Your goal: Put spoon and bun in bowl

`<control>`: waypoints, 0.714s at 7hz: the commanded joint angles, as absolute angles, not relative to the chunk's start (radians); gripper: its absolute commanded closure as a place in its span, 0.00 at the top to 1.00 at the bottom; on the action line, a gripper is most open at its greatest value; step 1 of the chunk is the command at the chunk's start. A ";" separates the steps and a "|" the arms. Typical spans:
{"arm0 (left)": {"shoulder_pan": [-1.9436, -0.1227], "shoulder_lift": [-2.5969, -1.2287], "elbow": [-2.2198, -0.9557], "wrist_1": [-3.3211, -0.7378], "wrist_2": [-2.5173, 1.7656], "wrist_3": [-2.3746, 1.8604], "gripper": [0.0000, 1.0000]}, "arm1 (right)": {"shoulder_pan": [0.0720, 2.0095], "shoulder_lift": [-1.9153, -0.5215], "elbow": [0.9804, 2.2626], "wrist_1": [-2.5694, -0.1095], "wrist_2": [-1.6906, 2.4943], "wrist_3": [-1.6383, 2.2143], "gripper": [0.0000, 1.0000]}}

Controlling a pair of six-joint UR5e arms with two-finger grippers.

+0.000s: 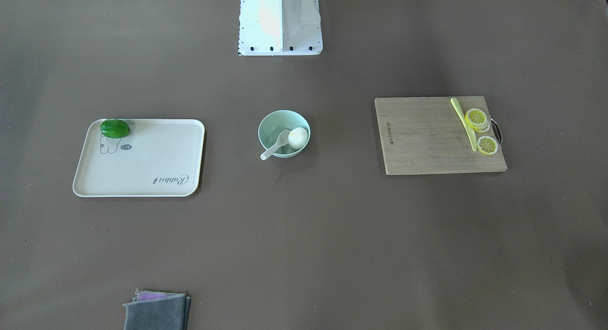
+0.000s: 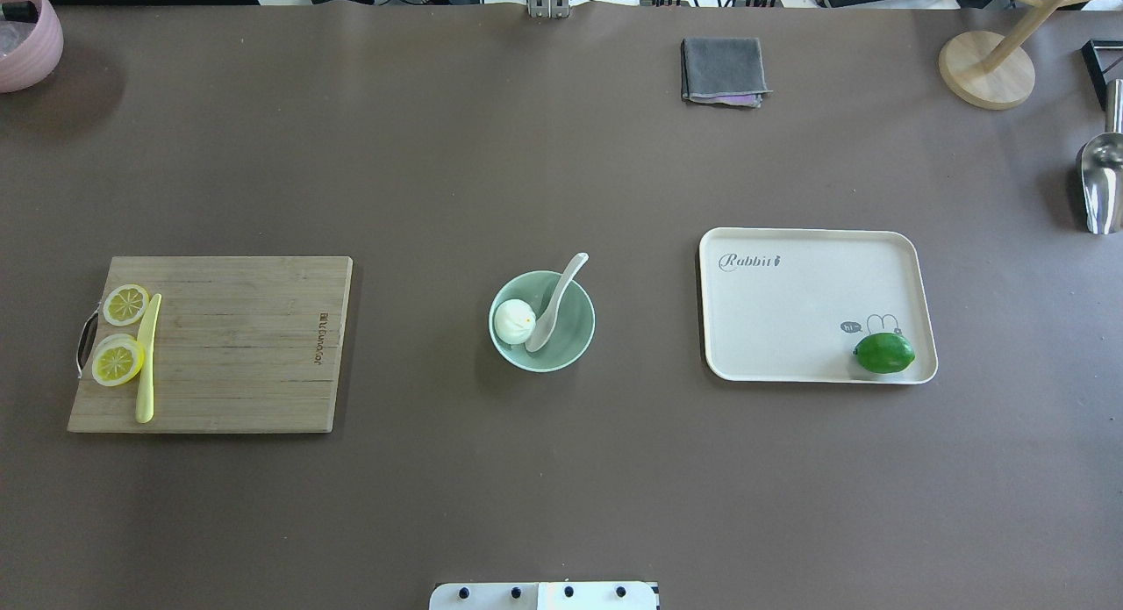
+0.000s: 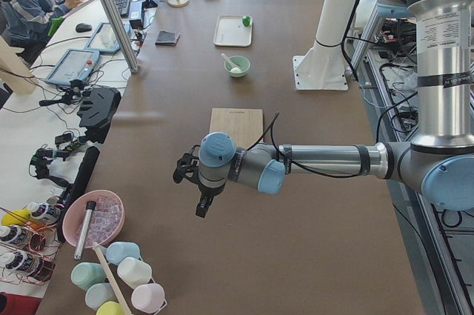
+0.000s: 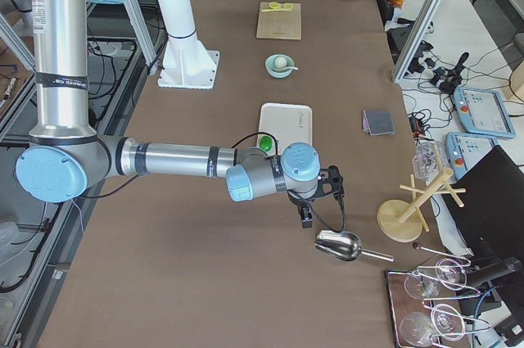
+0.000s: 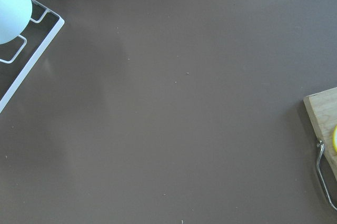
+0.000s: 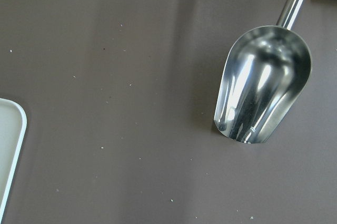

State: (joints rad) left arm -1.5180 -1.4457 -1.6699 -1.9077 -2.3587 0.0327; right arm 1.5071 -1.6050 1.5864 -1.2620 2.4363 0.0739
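The pale mint-green bowl [image 1: 284, 133] [image 2: 541, 320] stands at the table's middle. The white bun [image 1: 298, 137] [image 2: 515, 320] lies inside it. The white spoon [image 1: 275, 144] [image 2: 554, 301] has its scoop in the bowl and its handle resting over the rim. The bowl also shows far off in the left side view [image 3: 237, 66] and the right side view [image 4: 281, 65]. My left gripper [image 3: 201, 205] hangs over bare table beyond the board's end. My right gripper [image 4: 304, 215] hangs near a metal scoop. Both are far from the bowl, and I cannot tell whether they are open or shut.
A wooden cutting board [image 2: 211, 342] holds lemon slices [image 2: 118, 361] and a yellow-green knife [image 2: 146, 358]. A cream tray [image 2: 816, 305] holds a green lime [image 2: 884, 353]. A grey cloth [image 2: 722, 70], a metal scoop [image 6: 263, 89], a wooden stand [image 2: 986, 68] and a pink bowl [image 2: 26, 39] sit at the edges.
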 commanded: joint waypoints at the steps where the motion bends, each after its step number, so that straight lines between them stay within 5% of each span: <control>1: -1.534 -1.459 -1.667 -1.908 -2.358 0.035 0.98 | 1.451 -1.551 1.576 -1.275 2.427 0.075 1.00; 5: -1.543 -1.465 -1.690 -1.914 -2.362 0.049 0.98 | 1.460 -1.540 1.569 -1.275 2.421 0.075 1.00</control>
State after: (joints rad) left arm -1.5438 -1.4560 -1.6912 -1.9135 -2.3661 0.0419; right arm 1.4516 -1.5365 1.5796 -1.2732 2.4226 0.0751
